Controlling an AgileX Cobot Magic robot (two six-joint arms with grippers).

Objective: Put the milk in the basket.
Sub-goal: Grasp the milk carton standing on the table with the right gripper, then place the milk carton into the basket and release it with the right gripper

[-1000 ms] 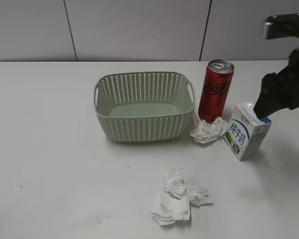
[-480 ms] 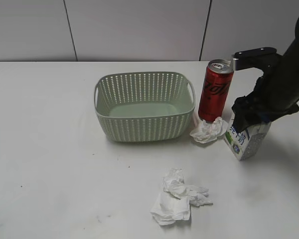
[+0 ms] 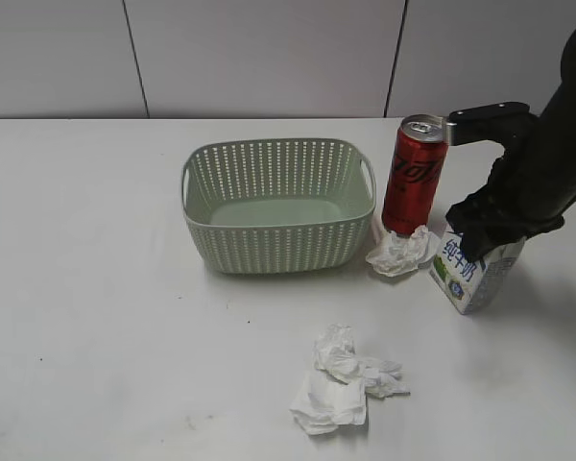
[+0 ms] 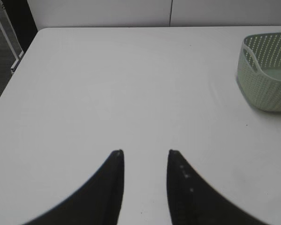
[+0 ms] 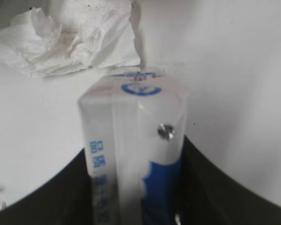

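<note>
Item: milk carton, gripped on the table right of the basket.

I log the milk (image 3: 472, 279) standing on the white table (image 3: 106, 288), long axis near vertical with a slight tilt, printed face toward the exterior camera. My right gripper (image 3: 490, 235) is down over its top; in the right wrist view the dark fingers (image 5: 210, 187) press either side of the carton (image 5: 133, 154), clamped on it. Red can (image 3: 415, 175) upright, just left of the carton; a crumpled tissue (image 3: 401, 252) lies at the can's foot. Second tissue (image 3: 346, 379) nearer the front edge. Basket (image 3: 278, 245) well apart to the left, upright. Left gripper (image 4: 144, 159) hovers over bare table, jaws parted, holding nothing.
</note>
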